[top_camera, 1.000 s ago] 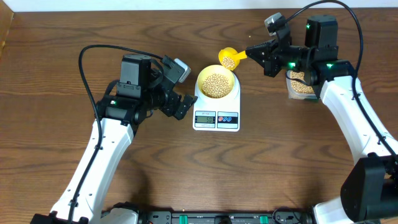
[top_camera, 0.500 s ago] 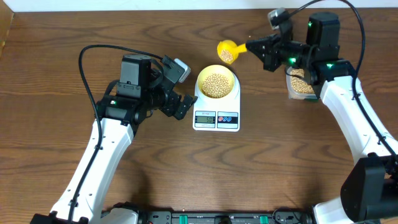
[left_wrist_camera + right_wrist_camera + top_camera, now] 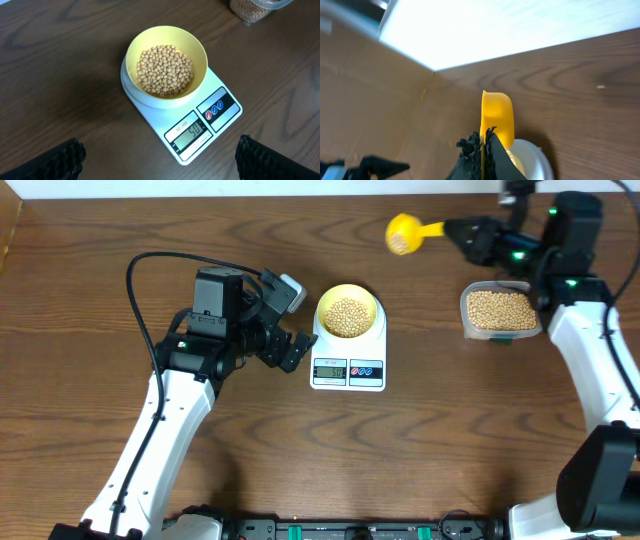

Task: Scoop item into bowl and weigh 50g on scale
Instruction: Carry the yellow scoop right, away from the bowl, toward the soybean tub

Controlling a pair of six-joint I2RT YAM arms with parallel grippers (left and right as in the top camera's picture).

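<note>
The right arm is stretched toward the far edge of the surface (image 3: 90, 430), its pincer (image 3: 458, 230) clamped on the handle of a yellow scoop (image 3: 404, 232), well apart from the bowl (image 3: 199, 47). The left pincer (image 3: 159, 159) is held wide open near the scale (image 3: 222, 107), on which the bowl is set, filled with beans (image 3: 165, 70). In the left wrist view 50 can be read on the display (image 3: 191, 131).

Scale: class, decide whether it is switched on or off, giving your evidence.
On: the left wrist view shows digits on the scale display, in front of the bowl.
</note>
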